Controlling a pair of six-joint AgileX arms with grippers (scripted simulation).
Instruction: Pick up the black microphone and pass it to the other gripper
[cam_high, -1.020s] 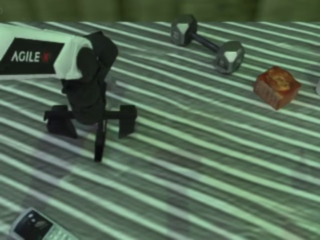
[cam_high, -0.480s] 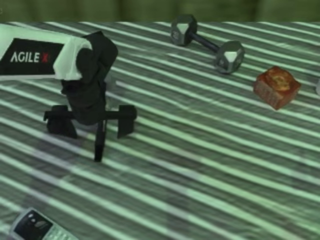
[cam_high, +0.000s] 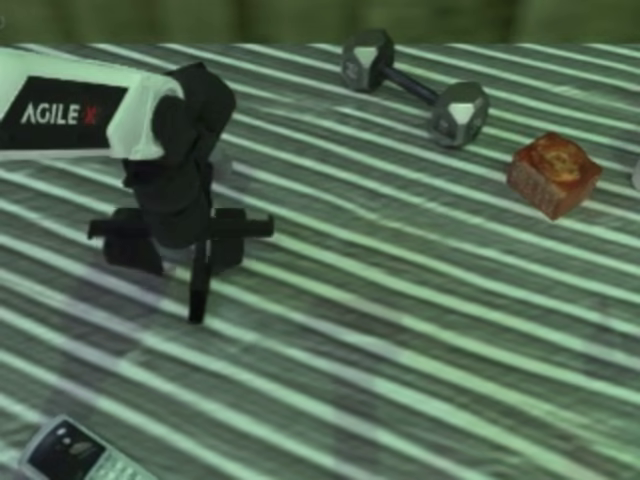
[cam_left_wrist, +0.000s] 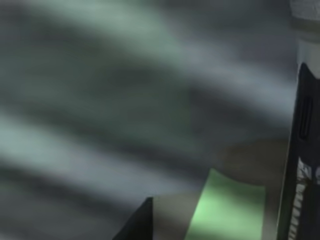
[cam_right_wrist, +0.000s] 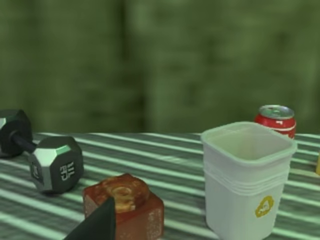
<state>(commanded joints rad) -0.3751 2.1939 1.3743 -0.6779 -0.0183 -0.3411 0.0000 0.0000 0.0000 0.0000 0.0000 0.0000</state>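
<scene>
Slippage is your main risk: the black microphone (cam_high: 199, 285) lies on the striped desk (cam_high: 420, 330) at the top view's left-centre, and your left hand (cam_high: 186, 243) straddles it near its middle, fingers apart, possibly half-narrowed. Gripped loosely, it could pivot or drop. "AGILEX" reads on the arm. Your right hand (cam_right_wrist: 95, 224) shows only a fingertip; I cannot tell its state.

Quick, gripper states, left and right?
Left gripper: fingers closing around the slim black microphone, not yet clamped.
Right gripper: cannot be told.
</scene>
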